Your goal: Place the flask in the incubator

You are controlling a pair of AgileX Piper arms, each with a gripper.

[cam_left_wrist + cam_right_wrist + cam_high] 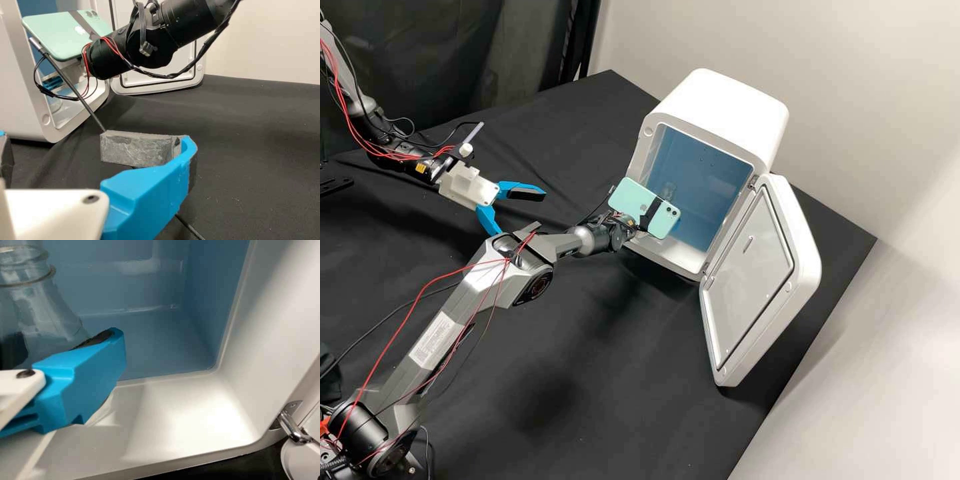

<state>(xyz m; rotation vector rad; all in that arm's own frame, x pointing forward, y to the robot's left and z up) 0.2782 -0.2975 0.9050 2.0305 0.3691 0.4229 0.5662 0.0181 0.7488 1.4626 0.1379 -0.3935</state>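
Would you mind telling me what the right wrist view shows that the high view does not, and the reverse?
The right wrist view adds the glass flask, at the mouth of the incubator. The high view adds the open left gripper above the bench, the incubator's swung-open door, and the green phone on the arm reaching into it. Both show the incubator's blue interior and white rim.

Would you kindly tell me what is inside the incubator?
A clear glass flask, beside the right arm's blue fingers inside the blue chamber. The fingers cover its base, so whether it touches the floor is hidden.
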